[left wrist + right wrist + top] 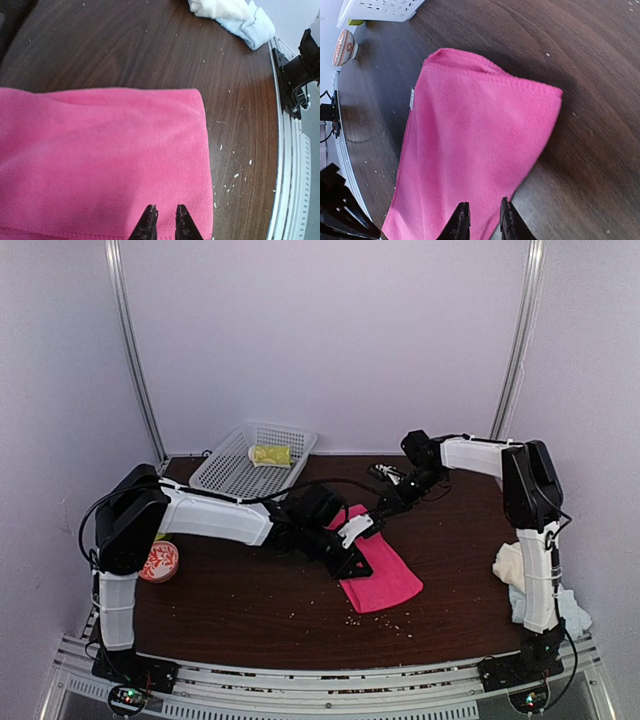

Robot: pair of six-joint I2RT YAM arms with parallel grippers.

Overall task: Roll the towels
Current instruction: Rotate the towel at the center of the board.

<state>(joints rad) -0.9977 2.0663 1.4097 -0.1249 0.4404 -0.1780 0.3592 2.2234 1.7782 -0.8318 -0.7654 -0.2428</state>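
Note:
A hot-pink towel (382, 577) lies flat on the dark wood table, folded into a long strip. My left gripper (352, 542) is low over its left edge. In the left wrist view its fingertips (150, 216) stand a narrow gap apart over the towel's hem (100, 150), with flat pink cloth showing between them. My right gripper (386, 502) hovers at the towel's far end. Its jaws (481, 215) are a little apart above the pink towel (475, 135), near its right edge. A lime-yellow towel (270, 454) lies rolled in the basket. Cream (509, 564) and pale-blue (575, 610) towels sit at the right.
A white plastic basket (235, 465) stands at the back left. A patterned bowl (158, 562) sits by the left arm's base. Crumbs speckle the table near the front edge. The cream towel (220, 7) and pale-blue towel (255, 27) lie beside the right arm's base (299, 70).

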